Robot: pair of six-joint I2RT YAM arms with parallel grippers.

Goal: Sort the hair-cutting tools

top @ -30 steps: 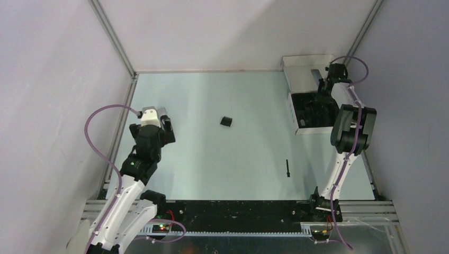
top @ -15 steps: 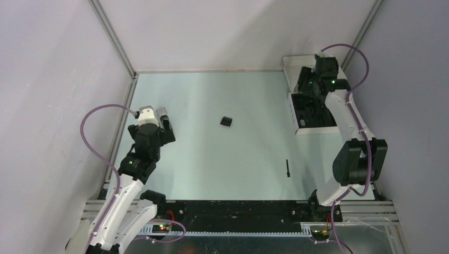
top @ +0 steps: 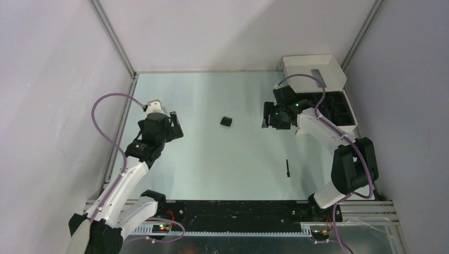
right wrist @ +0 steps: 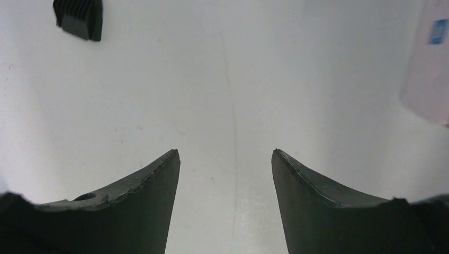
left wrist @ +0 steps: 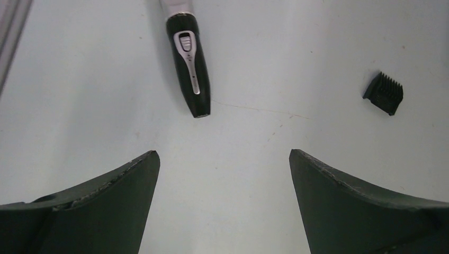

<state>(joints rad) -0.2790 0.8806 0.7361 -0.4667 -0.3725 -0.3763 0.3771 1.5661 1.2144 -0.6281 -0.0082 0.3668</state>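
Note:
The silver-grey and black hair clipper [left wrist: 188,58] lies on the table ahead and to the left of my open, empty left gripper [left wrist: 222,153], well apart from it. The black comb attachment [left wrist: 383,93] lies further off to the right; in the top view the comb [top: 226,121] sits mid-table between the two grippers. My left gripper [top: 174,127] is to its left. My right gripper [top: 267,117] is to its right, open and empty [right wrist: 225,152], with the comb [right wrist: 79,18] at the upper left of its view. The thin stick brush [top: 287,168] lies nearer the front.
The white box [top: 315,71] with its black tray [top: 339,108] stands at the back right, against the right wall; its corner [right wrist: 429,79] shows in the right wrist view. Grey walls close in the table on the left, back and right.
My right arm has swung from over the box leftward and down over the table, toward the comb. My left gripper has moved a little forward and to the right.

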